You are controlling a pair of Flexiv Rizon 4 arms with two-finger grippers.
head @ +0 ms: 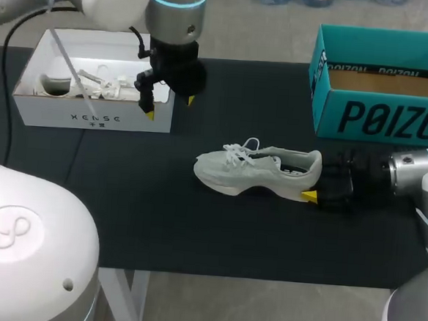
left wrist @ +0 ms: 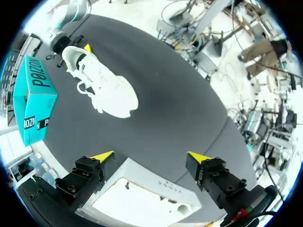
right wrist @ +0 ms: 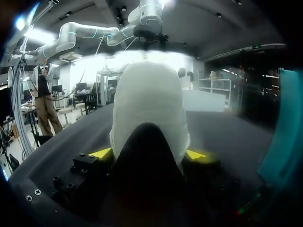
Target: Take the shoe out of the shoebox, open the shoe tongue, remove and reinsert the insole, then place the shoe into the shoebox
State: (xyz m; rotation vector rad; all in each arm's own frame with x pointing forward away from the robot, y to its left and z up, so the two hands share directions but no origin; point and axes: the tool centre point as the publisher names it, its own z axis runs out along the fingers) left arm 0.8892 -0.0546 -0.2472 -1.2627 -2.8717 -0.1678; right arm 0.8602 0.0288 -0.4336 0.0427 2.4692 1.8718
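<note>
On the tabletop (head: 194,232) between the two boxes, you have the shoe (head: 254,171) out and standing on its sole, so the first step looks done. Its toe points toward your left arm's side and its heel toward your right arm.

Your right hand (right wrist: 149,153) is clamped on the heel, with one yellow tip against each side of it, which looks like a steadying hold for the work on the tongue. Your left hand (head: 170,106) hangs above the near wall of the white shoebox (head: 92,117), its fingers apart with nothing between them, well away from the shoe.

The laces (head: 238,151) lie loose over the top of the shoe. You cannot tell from these views whether the tongue is pulled open. The opening reads as a dark hollow, so the insole's state is not clear either.

By my reading, the tongue, the insole's removal and return, and the boxing are all left to do. The teal shoebox (head: 379,117) sits open beside your right arm, while the white one holds pale contents. Which box the shoe belongs in cannot be told.
</note>
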